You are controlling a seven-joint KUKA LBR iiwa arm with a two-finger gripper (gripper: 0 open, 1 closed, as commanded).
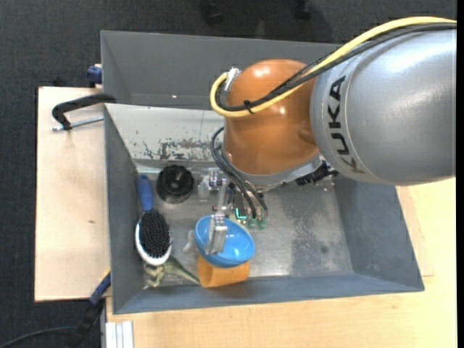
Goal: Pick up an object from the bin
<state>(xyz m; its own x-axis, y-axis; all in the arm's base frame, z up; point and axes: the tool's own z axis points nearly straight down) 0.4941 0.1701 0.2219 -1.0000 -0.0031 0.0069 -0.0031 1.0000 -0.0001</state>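
Gripper [217,232] sits low at the blue bowl's [238,249] rim (orange thing [226,275] beneath); open or closed, I cannot tell. Probably the grasp step; next, clamp firmly and lift.

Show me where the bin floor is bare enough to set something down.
Bare floor lies to the view's right of the blue bowl, out to the bin wall. The lower left corner is crowded: hairbrush, black round lid, blue bowl and orange piece lie close together.

Blue bowl [235,249], orange object [225,274], black-bristled brush [154,236].
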